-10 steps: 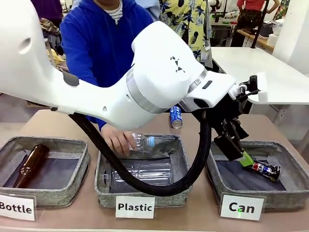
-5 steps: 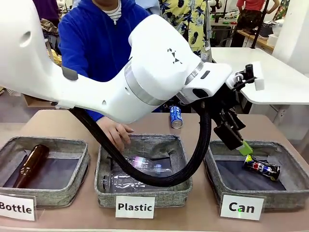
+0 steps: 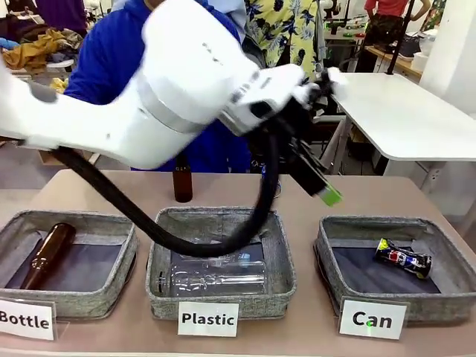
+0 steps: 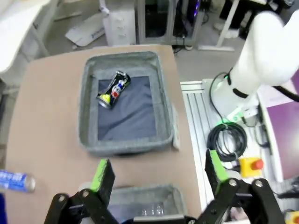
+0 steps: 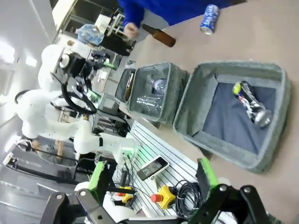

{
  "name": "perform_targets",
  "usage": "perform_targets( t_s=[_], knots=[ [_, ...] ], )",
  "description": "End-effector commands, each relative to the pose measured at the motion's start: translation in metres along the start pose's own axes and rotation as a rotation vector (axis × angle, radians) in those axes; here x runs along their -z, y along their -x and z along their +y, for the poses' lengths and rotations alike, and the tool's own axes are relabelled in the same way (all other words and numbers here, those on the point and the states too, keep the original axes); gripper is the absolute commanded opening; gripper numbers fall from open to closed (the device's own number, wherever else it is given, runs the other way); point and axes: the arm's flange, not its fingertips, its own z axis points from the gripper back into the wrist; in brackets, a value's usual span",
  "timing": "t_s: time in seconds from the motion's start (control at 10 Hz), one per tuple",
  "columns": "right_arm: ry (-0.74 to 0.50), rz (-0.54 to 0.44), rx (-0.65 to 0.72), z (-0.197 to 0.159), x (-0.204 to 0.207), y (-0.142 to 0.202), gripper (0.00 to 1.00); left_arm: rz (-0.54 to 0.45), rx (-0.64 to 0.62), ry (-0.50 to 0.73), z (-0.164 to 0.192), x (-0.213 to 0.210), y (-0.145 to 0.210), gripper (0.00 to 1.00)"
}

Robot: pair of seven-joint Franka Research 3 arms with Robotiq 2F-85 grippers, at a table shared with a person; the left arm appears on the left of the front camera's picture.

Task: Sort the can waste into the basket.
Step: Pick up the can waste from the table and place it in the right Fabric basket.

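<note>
Your table (image 3: 97, 190) is carrying three baskets: the Bottle basket (image 3: 130, 253) holding a brown bottle (image 3: 46, 254), the Plastic basket (image 3: 279, 253) clear bottles (image 3: 219, 277). Ahead of the left gripper (image 4: 159, 169), whose jaws are gaping wide and empty, the Can basket (image 4: 88, 116) is holding the crushed can (image 4: 113, 88), slanting away. The blue can (image 4: 14, 181) is lying crosswise on open table, off to one side. The right gripper (image 5: 152, 173) is gaping wide too.

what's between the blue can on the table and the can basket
Bare tabletop; the left wrist view shows the blue can lying apart from the basket with nothing between them.
</note>
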Motion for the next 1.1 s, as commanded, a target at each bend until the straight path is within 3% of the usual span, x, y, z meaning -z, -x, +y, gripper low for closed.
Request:
perform_targets(
  t_s=[0.0,0.2,0.4,0.6,0.8,0.9,1.0],
  knots=[
    [-0.006,0.027,-0.065,0.025,0.042,-0.020,1.00,-0.047,-0.067,0.012,-0.012,-0.068,0.036,1.00],
    [-0.019,0.123,-0.110,0.046,0.095,-0.036,1.00,-0.109,-0.151,0.029,-0.006,-0.148,0.093,1.00],
    [-0.074,0.182,-0.134,0.060,0.148,-0.048,1.00,-0.235,-0.230,0.056,-0.005,-0.224,0.166,1.00],
    [-0.196,0.221,-0.136,0.065,0.194,-0.054,1.00,-0.386,-0.373,0.082,-0.002,-0.287,0.264,1.00],
    [-0.206,0.239,-0.191,0.056,0.227,-0.057,1.00,-0.598,-0.531,-0.019,0.004,-0.339,0.361,1.00],
    [-0.221,0.216,-0.185,0.056,0.236,-0.059,1.00,-0.696,-0.604,-0.043,0.007,-0.358,0.407,1.00],
    [-0.215,0.112,-0.128,0.058,0.238,-0.063,1.00,-0.796,-0.656,-0.005,0.010,-0.373,0.453,1.00]
  ],
)
